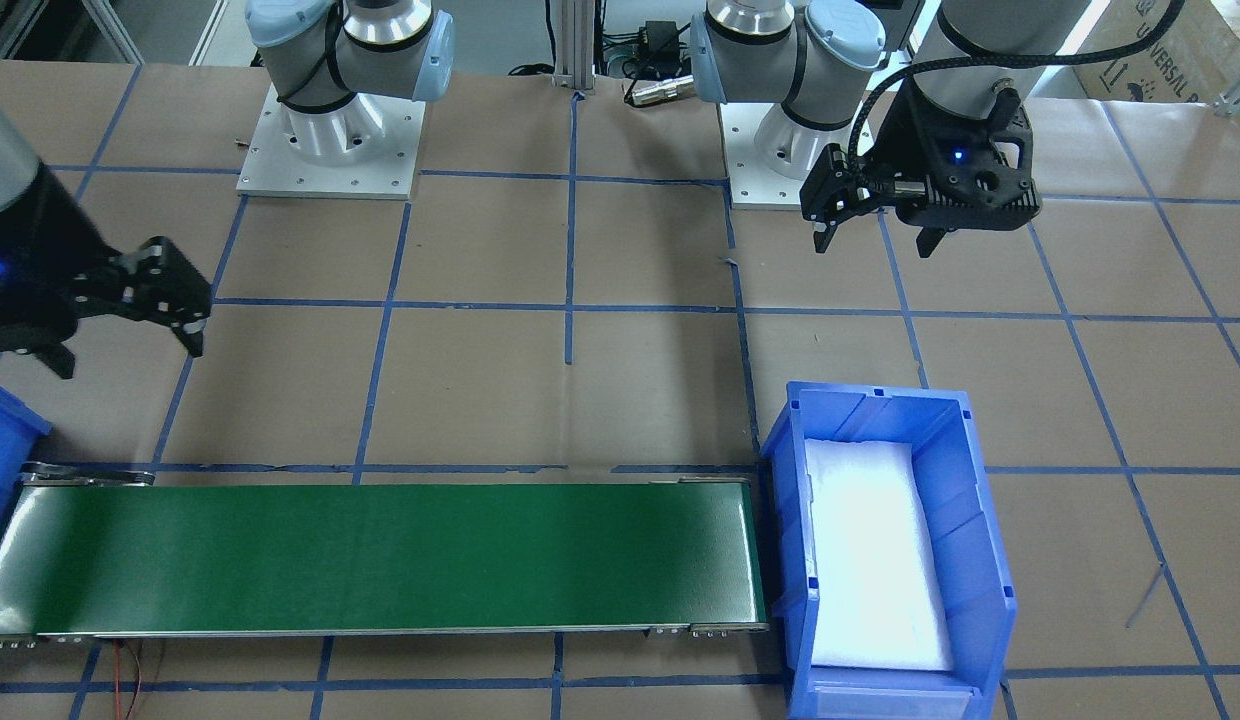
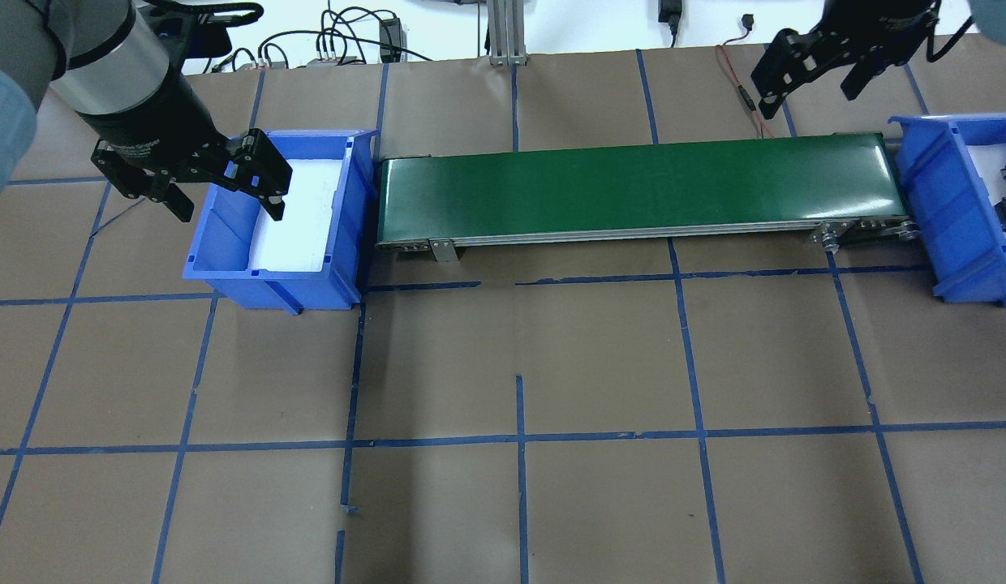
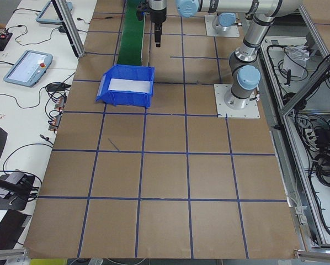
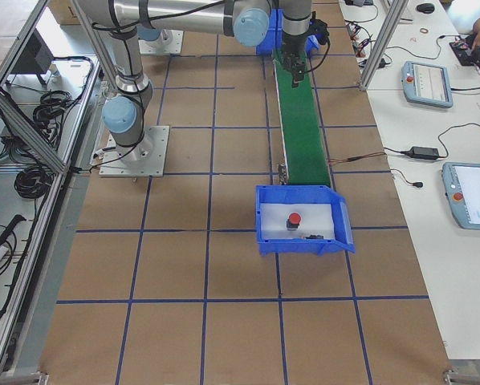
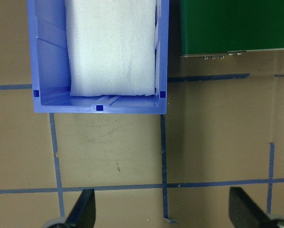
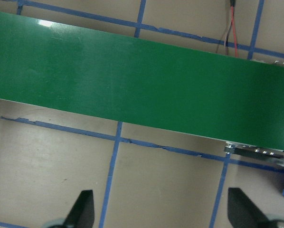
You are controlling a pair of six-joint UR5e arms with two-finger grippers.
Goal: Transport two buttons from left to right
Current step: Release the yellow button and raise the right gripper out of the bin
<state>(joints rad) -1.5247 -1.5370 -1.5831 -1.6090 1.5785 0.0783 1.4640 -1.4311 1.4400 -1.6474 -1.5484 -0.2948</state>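
Beneath the left gripper (image 1: pixel 877 240) lies the bare brown table (image 2: pixel 600 357), taped off in blue squares, with open paper all round on the robot's side. Just ahead of it, away from the robot, stands the near rim of the left blue bin (image 1: pixel 885 400), lined with white padding. Off to the gripper's inner side, the end of the green conveyor belt (image 2: pixel 633 191) comes close to that bin's wall. The gripper hangs clear above all this, touching nothing. Its jaws are spread wide, and its wrist view shows only paper and tape between the two fingers (image 5: pixel 82 211).

The right gripper (image 1: pixel 128 350) hovers over bare paper on the robot's side of the belt, near the belt's end by the right blue bin (image 2: pixel 925 178). The belt's long edge runs across just ahead of it. Its jaws too are parted wide, holding nothing.

Well apart from either gripper, inside the right bin, the red-capped button (image 4: pixel 293 219) stands on white padding. The second button (image 4: pixel 312 237) lies near it, closer to the wall away from the belt, too small to tell its cap.
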